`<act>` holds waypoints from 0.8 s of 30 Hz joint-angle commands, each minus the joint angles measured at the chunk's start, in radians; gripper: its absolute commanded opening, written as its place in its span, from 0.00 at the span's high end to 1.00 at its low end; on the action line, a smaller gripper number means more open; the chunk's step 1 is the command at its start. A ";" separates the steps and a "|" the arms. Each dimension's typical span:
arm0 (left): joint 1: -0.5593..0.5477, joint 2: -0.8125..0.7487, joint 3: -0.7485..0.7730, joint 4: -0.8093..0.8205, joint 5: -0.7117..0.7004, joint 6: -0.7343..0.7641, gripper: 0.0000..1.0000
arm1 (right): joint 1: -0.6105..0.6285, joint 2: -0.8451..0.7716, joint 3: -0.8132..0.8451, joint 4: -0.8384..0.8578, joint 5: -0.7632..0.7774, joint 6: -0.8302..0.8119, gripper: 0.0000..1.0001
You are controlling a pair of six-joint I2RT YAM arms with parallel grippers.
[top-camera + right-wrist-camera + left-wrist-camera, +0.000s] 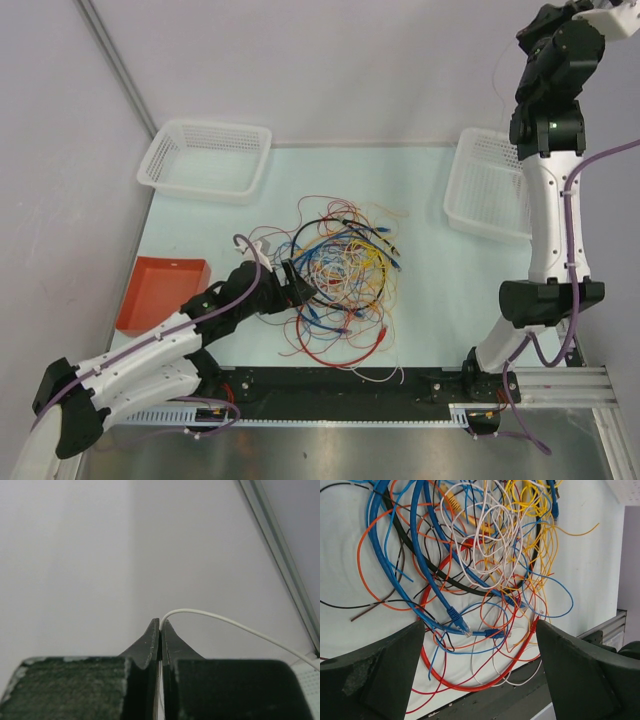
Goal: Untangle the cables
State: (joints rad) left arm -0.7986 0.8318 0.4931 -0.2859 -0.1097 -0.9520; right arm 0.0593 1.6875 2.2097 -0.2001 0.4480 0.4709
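The cables (pixel 340 275) lie in one big messy pile in the middle of the table (pixel 450 290). The front loops of the pile come right up to the black rail (pixel 330 385) at the near edge. On the right of the pile there is a wide bare strip of table. Behind the pile there is bare table too, all the way to the wall. On the left the room is tight, because the left arm lies low there.

The left gripper (pixel 296 285) sits at the left edge of the pile. Its fingers are wide apart and hold nothing. Blue, red and orange loops lie between them on the table. The right gripper (pixel 160 625) is high up by the wall, far from the pile. Its fingers are pressed together on one thin white wire (pixel 225 621).

There are two arms. There are two white baskets, one at the back left (pixel 215 127) and one at the back right (pixel 470 180). There is one orange tray (pixel 160 290) near the left edge. The wires in the pile are too many to count; they are red, blue, yellow, orange, black and white.

The table is smooth and pale green. The walls are plain and light grey.
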 commanded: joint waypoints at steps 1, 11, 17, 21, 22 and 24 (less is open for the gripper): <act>-0.005 0.015 -0.008 0.071 0.036 -0.019 0.03 | -0.030 0.072 0.145 0.039 0.035 0.015 1.00; -0.007 0.079 -0.024 0.123 0.070 -0.019 0.03 | -0.102 0.113 0.001 0.054 0.078 0.041 1.00; -0.008 0.118 -0.033 0.142 0.070 -0.018 0.03 | -0.121 0.106 -0.239 0.099 0.047 0.087 1.00; -0.007 0.147 -0.019 0.146 0.071 -0.007 0.03 | -0.138 0.132 -0.327 0.077 0.008 0.117 1.00; -0.007 0.161 -0.010 0.145 0.070 -0.005 0.03 | -0.141 0.139 -0.341 0.065 0.006 0.120 1.00; -0.007 0.173 -0.002 0.142 0.070 -0.002 0.03 | -0.144 0.152 -0.392 0.051 -0.018 0.130 1.00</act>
State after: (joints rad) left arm -0.8021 0.9825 0.4679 -0.1780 -0.0479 -0.9531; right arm -0.0696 1.8305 1.8713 -0.1558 0.4629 0.5602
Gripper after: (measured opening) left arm 0.972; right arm 0.012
